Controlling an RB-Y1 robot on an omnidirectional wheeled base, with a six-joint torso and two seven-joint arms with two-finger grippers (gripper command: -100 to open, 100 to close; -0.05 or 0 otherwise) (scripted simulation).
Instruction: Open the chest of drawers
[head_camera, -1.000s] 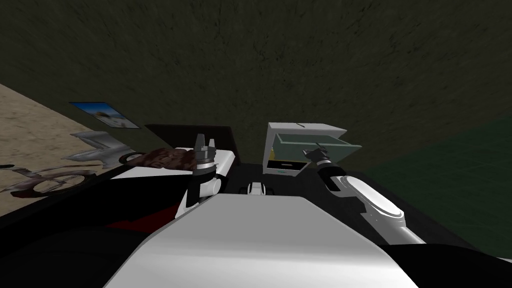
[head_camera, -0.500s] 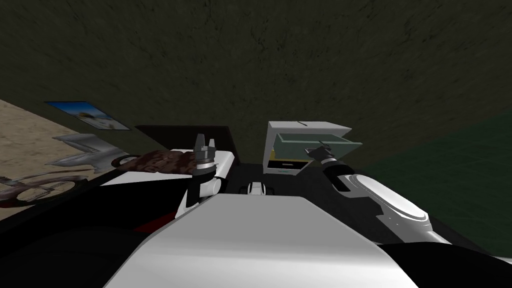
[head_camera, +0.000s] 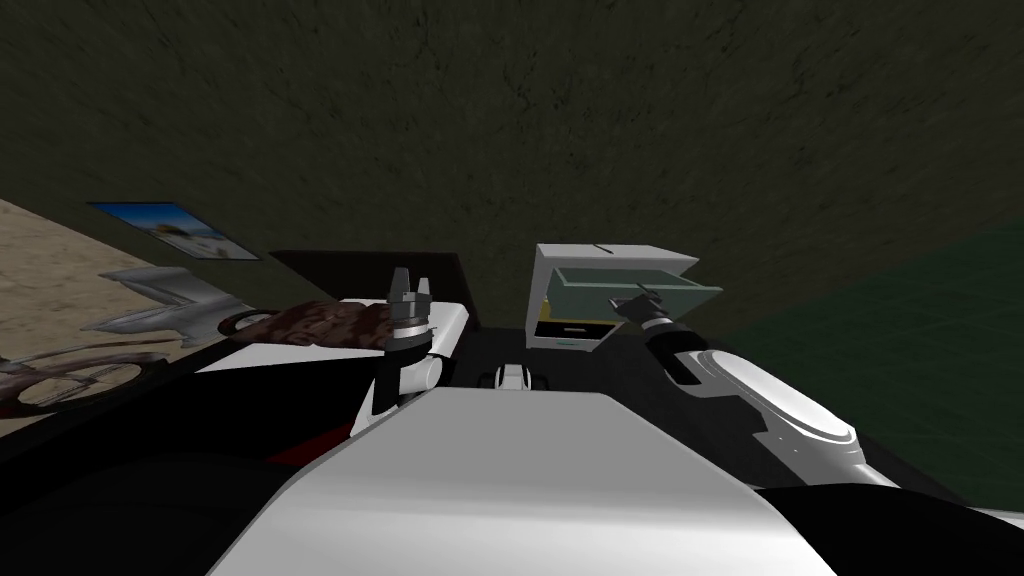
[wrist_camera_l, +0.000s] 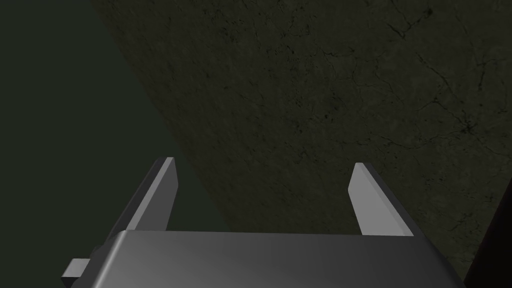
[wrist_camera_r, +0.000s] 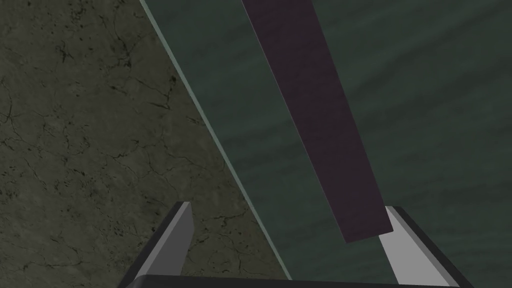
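The chest of drawers (head_camera: 558, 262) is a small white unit standing against the dark, cracked wall (head_camera: 500, 120), just off the right side of the bed (head_camera: 300, 352). Its top drawer (head_camera: 600, 283) is grey-green and pulled well out of the body toward the robot. Below it a lower front sits flush, with a yellow patch showing beside it.

The right hand (head_camera: 632, 300) is at the near front edge of that pulled-out drawer, with the arm reaching up to it from the lower right. In the right wrist view the right hand (wrist_camera_r: 289, 207) is wide open and holds nothing. The drawer front (wrist_camera_r: 425, 100) lies close ahead of it as a flat green plane. A dark purple bar, the handle (wrist_camera_r: 315, 115), runs across that plane on a slant. The handle's end sits just beside the inner face of one finger (wrist_camera_r: 410, 245), and I cannot tell whether they touch. The drawer front's pale edge crosses between the two fingers, with the wall beyond it.

The left hand (head_camera: 410, 282) is raised over the bed's right edge, fingers pointing up. In its own view the left hand (wrist_camera_l: 264, 162) is also wide open, holding nothing.

A brown mottled blanket (head_camera: 325, 322) lies across the bed, and a small picture (head_camera: 170, 228) hangs on the wall at the far left.
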